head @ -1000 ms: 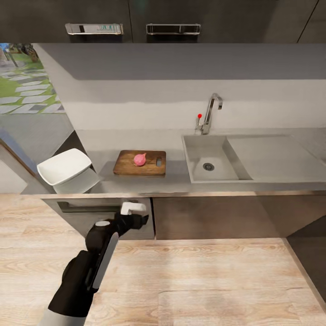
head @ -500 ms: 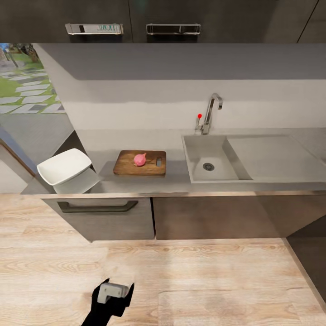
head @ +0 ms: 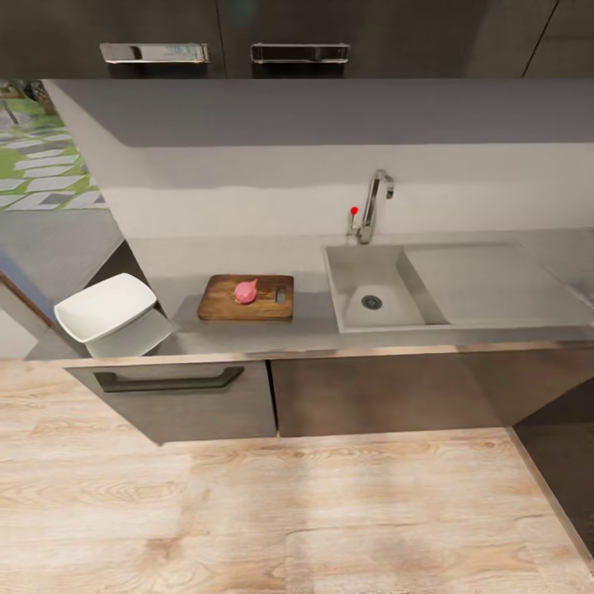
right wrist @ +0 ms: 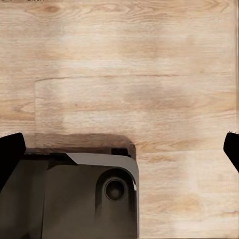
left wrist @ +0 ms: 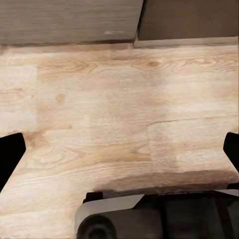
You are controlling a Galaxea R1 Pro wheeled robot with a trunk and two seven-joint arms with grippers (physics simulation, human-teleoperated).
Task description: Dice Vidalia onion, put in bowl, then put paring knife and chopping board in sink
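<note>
The left gripper (left wrist: 119, 149) hangs low over the wooden floor (left wrist: 124, 99), its two dark fingertips set wide apart at the edges of the left wrist view with nothing between them; the right gripper (right wrist: 119, 149) is likewise spread wide and empty above the floor, with part of the robot's grey base (right wrist: 74, 194) below it. In the head view, the Vidalia onion (head: 245, 290) lies on the chopping board (head: 227, 307), near the board's middle and just left of its slot-shaped handle hole. The board rests on the desk (head: 247, 334), between the white square bowl (head: 103, 307) at the left end and the sink (head: 351, 285) to the right, whose basin shows only its drain. The paring knife cannot be made out on the desk. The onion's move out of the sink looks done, and dicing seems the step ahead. The bulb is probably light, firm and smooth-skinned, and being round it may roll or slip, so a hold across its widest part, away from the pointed tip, seems safest. The board is likely stiff and heavier, best taken by a long edge.
</note>
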